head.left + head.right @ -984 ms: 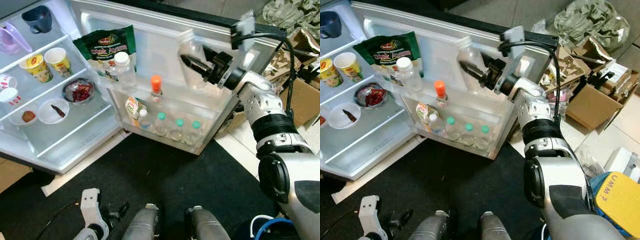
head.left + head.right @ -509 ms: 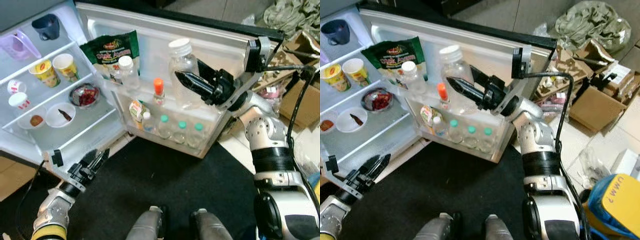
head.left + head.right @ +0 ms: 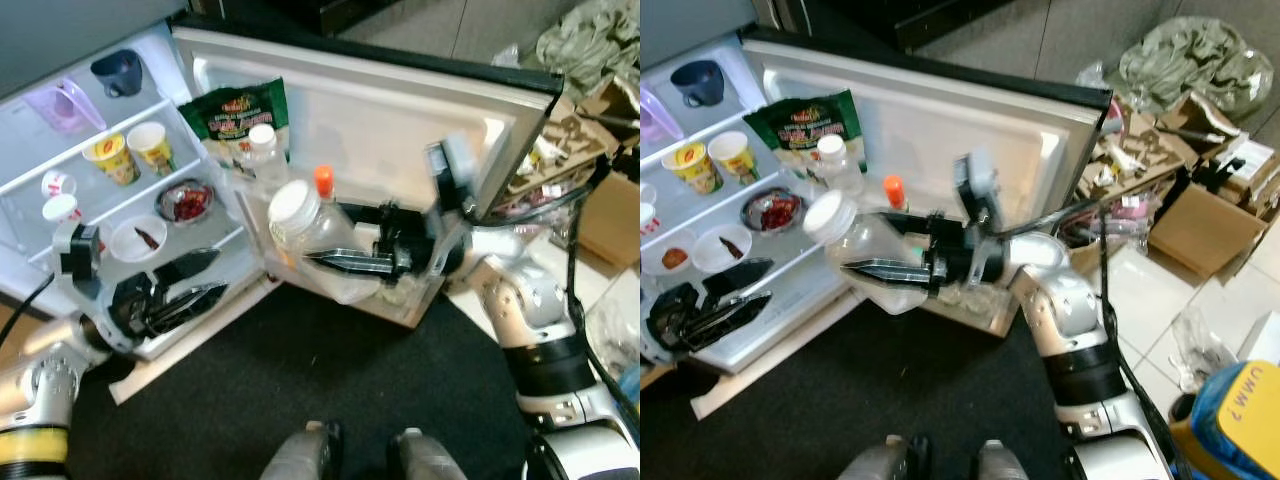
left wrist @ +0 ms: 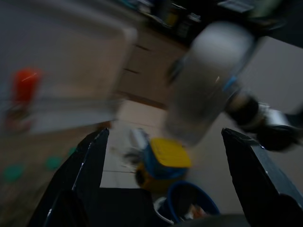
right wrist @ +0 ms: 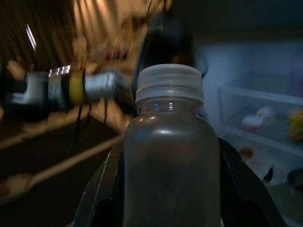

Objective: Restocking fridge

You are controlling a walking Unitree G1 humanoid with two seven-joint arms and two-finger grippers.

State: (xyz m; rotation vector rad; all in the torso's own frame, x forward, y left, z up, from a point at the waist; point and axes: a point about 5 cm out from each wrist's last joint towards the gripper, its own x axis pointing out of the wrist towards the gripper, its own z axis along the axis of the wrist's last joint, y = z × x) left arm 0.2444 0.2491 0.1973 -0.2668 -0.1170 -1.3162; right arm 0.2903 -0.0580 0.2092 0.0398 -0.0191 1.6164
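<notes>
- The right claw [image 3: 875, 268] is grasping a large clear bottle [image 3: 310, 232] around its body, one black finger along each side, so the white cap is staying free and pointing toward the fridge interior
- The bottle is lying tilted, nearly on its side, in the air in front of the open fridge door [image 3: 400, 110]; judging by the task, it is being carried across toward the shelves rather than set into the door rack, which is already holding a row of small green-capped bottles
- In the right wrist view the bottle [image 5: 170, 156] is sitting squarely between the fingers, cap forward, which suggests a firm hold
- The left claw [image 3: 190, 282] is hovering released, fingers spread and holding nothing, low in front of the lower fridge shelf [image 3: 215, 240]; it seems to be waiting to receive or steady the bottle
- The shelves are already carrying two yellow cups [image 3: 130, 155], a bowl of red food [image 3: 188, 200] and a white dish [image 3: 137, 238], so free room is looking scarce
- A green snack bag [image 3: 235, 115] and a small white-capped bottle [image 3: 263, 152] are standing in the upper door rack, beside an orange-capped bottle [image 3: 323, 182]
</notes>
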